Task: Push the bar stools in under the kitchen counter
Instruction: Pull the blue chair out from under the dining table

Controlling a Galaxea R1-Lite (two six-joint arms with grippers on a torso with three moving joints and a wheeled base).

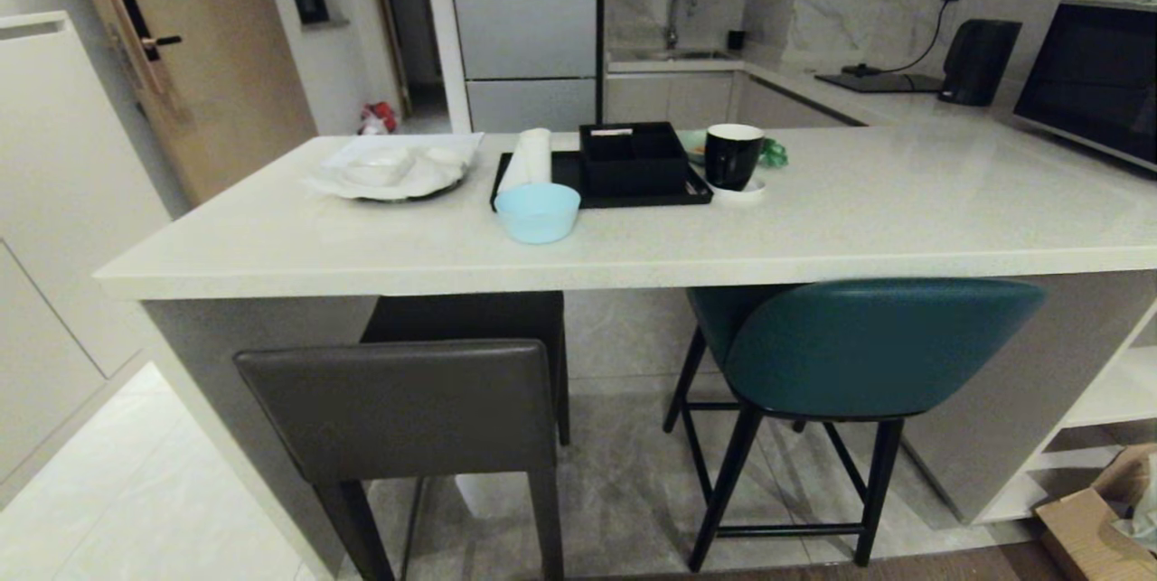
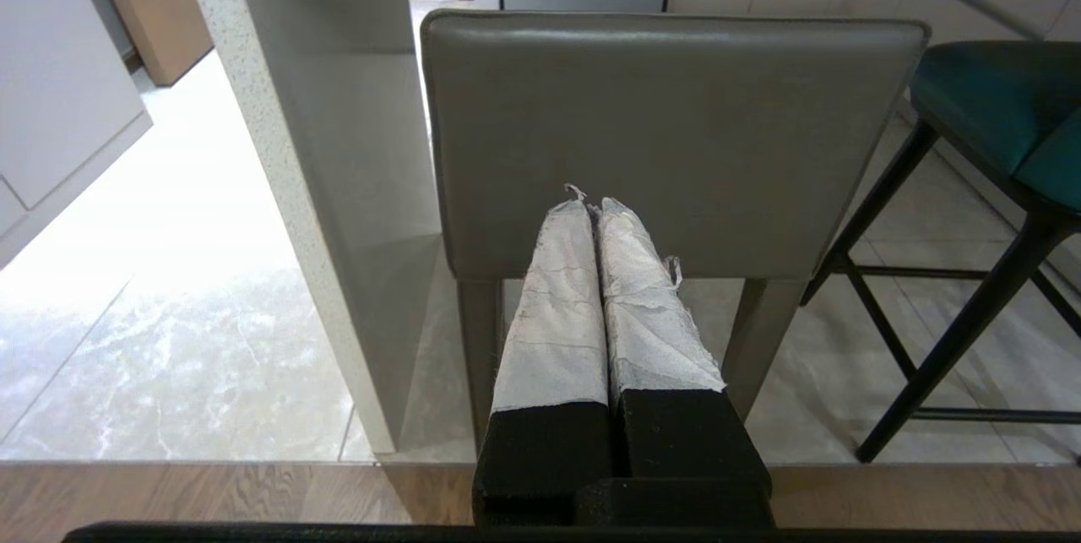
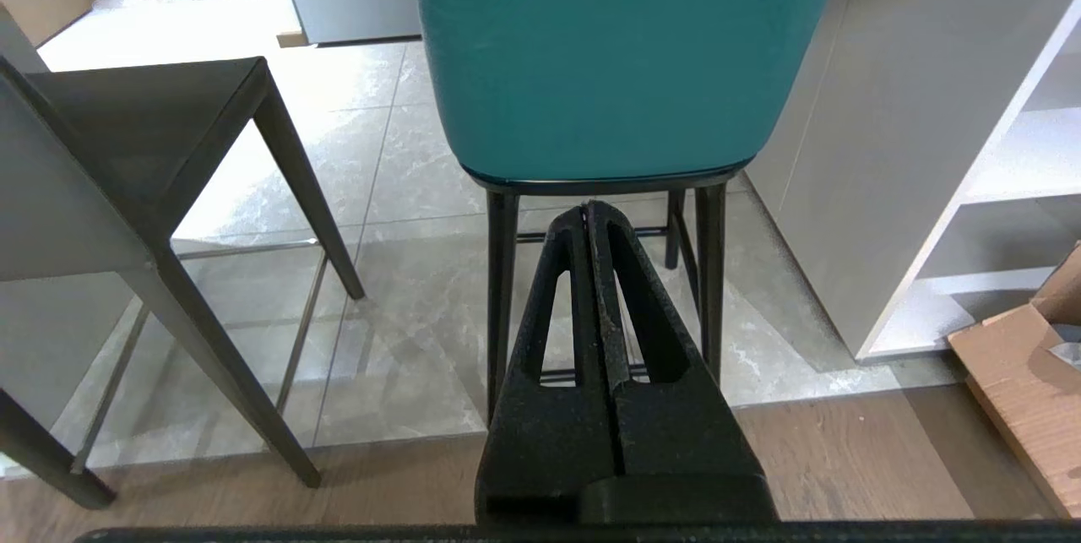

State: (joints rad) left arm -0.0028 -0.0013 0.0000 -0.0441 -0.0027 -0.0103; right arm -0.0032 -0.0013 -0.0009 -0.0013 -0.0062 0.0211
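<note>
Two bar stools stand at the kitchen counter (image 1: 578, 269), backs toward me. The dark grey stool (image 1: 398, 409) is on the left, its seat partly under the counter edge. The teal stool (image 1: 868, 346) with black legs is on the right, its back out in front of the edge. My left gripper (image 2: 591, 203), wrapped in white tape, is shut and empty, pointing at the grey stool's back (image 2: 676, 138). My right gripper (image 3: 589, 209) is shut and empty, below the teal stool's back (image 3: 616, 53). Neither arm shows in the head view.
On the counter sit a white plate stack (image 1: 393, 170), a light blue bowl (image 1: 537, 212), a black tray (image 1: 633, 167) and a dark mug (image 1: 732, 156). The counter's slab side panel (image 2: 338, 188) stands left of the grey stool. Open shelves (image 3: 996, 188) and a cardboard box (image 1: 1098, 531) are on the right.
</note>
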